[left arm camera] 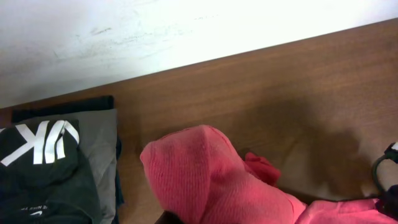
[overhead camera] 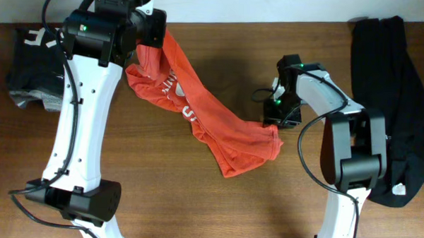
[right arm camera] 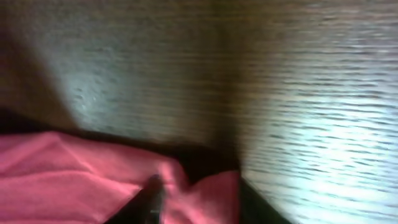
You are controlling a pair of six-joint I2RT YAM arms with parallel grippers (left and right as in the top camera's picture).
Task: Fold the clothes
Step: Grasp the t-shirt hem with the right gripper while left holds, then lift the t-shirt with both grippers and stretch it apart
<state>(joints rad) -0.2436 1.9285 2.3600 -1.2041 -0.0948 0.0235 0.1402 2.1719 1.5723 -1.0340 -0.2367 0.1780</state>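
Orange-red T-shirt (overhead camera: pixel 198 122): lies in a crumpled band across the counter (overhead camera: pixel 195 210), white print mostly folded under. Rises at its far end into the clenched left claw (overhead camera: pixel 142 47), fingertips hidden by cloth. Meets the right claw (overhead camera: pixel 274 120) at the other end; grip too blurred to tell. Black garment (overhead camera: pixel 397 90) at far right.

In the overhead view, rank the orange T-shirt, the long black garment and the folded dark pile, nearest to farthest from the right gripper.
1. orange-red T-shirt, its end right at the right gripper.
2. long black garment, along the table's right side.
3. folded dark pile, far left.
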